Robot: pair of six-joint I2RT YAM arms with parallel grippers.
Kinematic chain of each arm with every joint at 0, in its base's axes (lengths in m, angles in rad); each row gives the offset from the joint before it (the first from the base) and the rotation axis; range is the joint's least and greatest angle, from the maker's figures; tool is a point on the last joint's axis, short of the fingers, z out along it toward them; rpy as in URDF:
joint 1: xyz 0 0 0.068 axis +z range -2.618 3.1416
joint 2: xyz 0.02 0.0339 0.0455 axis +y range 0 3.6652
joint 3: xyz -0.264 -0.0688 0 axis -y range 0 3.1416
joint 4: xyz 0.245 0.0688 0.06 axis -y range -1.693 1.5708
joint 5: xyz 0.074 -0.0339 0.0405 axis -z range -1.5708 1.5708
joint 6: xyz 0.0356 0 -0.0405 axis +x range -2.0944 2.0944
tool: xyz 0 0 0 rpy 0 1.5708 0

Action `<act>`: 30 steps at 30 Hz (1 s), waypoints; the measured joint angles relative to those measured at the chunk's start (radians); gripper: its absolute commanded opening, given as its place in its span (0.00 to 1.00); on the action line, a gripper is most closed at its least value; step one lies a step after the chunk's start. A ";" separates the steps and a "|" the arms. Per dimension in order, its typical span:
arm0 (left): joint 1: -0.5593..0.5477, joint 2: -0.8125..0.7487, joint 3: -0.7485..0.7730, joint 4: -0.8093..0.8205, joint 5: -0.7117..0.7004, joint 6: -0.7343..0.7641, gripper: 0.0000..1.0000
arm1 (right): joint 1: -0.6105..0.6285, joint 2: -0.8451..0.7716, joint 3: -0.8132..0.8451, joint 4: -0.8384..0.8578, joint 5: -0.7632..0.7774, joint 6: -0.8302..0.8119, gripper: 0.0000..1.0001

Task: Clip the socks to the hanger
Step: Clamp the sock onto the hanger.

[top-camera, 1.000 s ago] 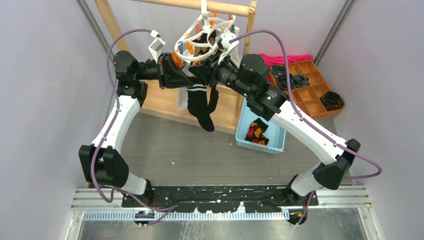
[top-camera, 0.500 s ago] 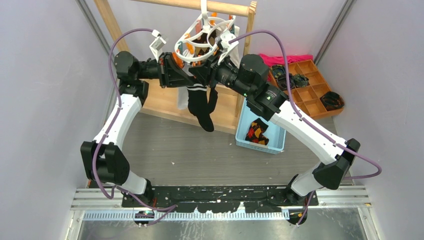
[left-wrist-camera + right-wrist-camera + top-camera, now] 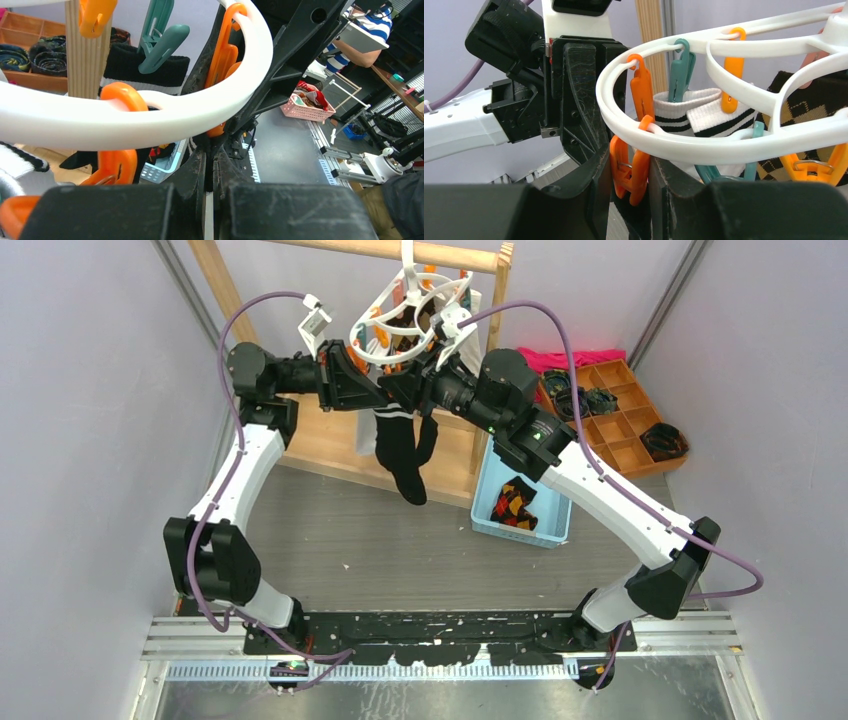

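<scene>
At the far side the wooden rack [image 3: 212, 275] carries the white hanger [image 3: 724, 146], hung high so both arms can work at its ring. One black sock [image 3: 400, 455] dangles above the tabletop [image 3: 400, 540], its striped cuff raised to the ring by the left gripper [image 3: 210, 167], which looks clenched on it. The right gripper [image 3: 629, 157] pinches an orange clip [image 3: 621, 172], probably to open it for the cuff

The two arms [image 3: 235, 480] are built of white links and black joints, with purple cables [image 3: 560, 325] looped alongside and scuffed black claws [image 3: 210, 152].
</scene>
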 measured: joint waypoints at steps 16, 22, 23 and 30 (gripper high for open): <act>0.000 0.023 0.016 0.048 -0.003 -0.043 0.00 | -0.008 0.000 0.000 0.000 -0.053 0.002 0.10; -0.003 0.023 0.013 0.062 -0.001 -0.055 0.00 | -0.013 0.000 0.018 -0.021 -0.051 0.035 0.10; -0.005 0.022 0.010 0.065 0.000 -0.056 0.00 | -0.014 0.000 0.026 -0.029 -0.052 0.043 0.10; -0.014 0.022 -0.002 0.082 0.004 -0.058 0.00 | -0.013 0.000 0.055 -0.053 -0.060 0.086 0.10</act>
